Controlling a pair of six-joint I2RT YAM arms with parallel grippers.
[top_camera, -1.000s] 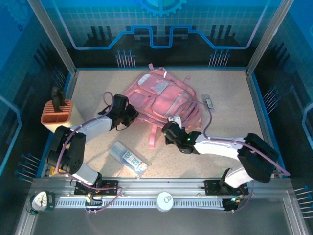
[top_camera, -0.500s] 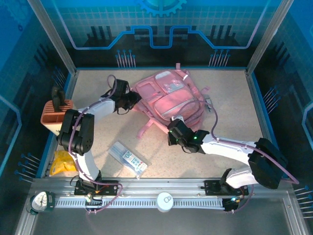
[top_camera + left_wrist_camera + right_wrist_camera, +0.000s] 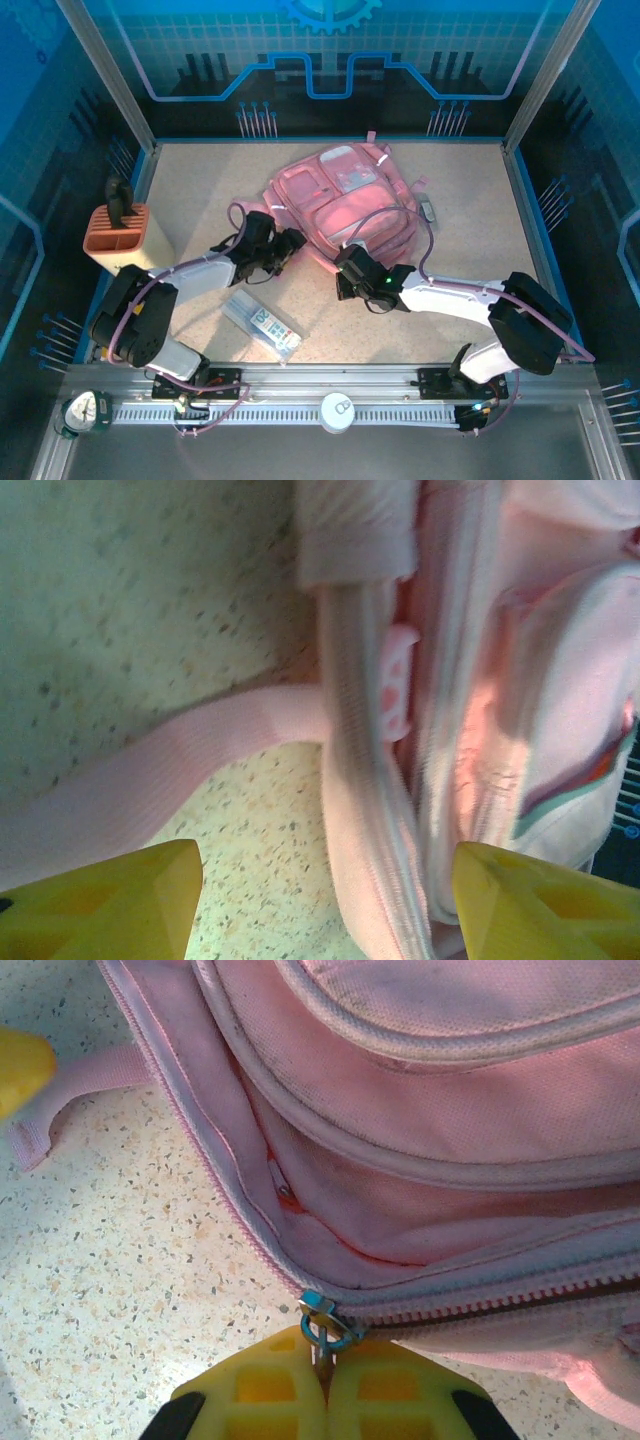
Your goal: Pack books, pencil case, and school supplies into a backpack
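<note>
- Zero items look packed so far: the pink backpack (image 3: 345, 195) lies flat on the table (image 3: 200, 180), and the job is judged to be at the opening stage.
- Right gripper (image 3: 325, 1385) has its fingers pressed together on the zip pull (image 3: 322, 1328), with the blue ring and metal tab pinched right at the fingertips.
- Ahead of those fingers and off to their left the seam gapes, showing pink lining with a red edge. To their right the zip teeth (image 3: 500, 1303) stand apart along a dark gap, so the mouth is judged only part open.
- Left gripper (image 3: 320, 910) has its yellow fingers (image 3: 110, 895) spread wide, clamping nothing. The backpack's edge lies between them and just ahead, and a pink strap (image 3: 150, 770) trails off past the left finger.
- Pencil case (image 3: 262, 322) lies on the table, nearer the robot than both sets of fingers and apart from the pack.
- Orange slotted holder (image 3: 118, 238) stands well to the left of the left fingers.
- Left to do, on this evidence: finish the zip, spread the mouth, then load everything.
</note>
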